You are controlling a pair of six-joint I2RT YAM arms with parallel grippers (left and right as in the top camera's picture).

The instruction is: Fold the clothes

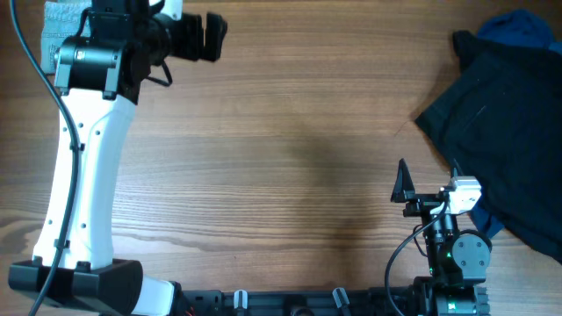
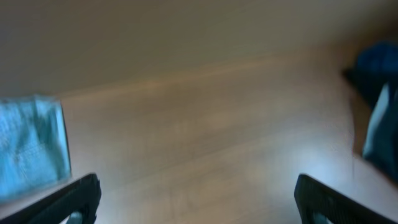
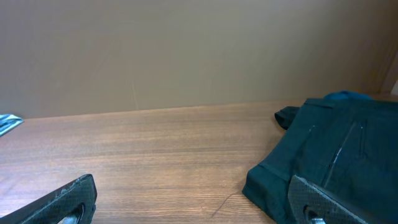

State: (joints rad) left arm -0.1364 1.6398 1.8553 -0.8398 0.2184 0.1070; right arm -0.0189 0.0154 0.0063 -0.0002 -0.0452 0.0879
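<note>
Wood-grain tabletop (image 1: 299,132): brown, matte, fine parallel streaks; plain tan wall (image 3: 186,50) behind.

Clothes (image 1: 60,19): light-blue faded denim with a soft woven texture, at 10 o'clock in the overhead view. Mostly hidden under the white left arm (image 1: 88,158). One squared edge shows in the left wrist view.

Dark garment (image 1: 500,114): black-teal cloth with pale stitched seams, rumpled, at 3 o'clock. Brighter blue fabric (image 1: 518,25) lies at its 12 o'clock end.

Left hand (image 1: 213,38): black fingers spread wide, released, holding nothing, near the denim on its 3 o'clock side.

Right hand (image 1: 406,184): black fingers spread, released, at 5 o'clock, near the dark garment's edge.
</note>
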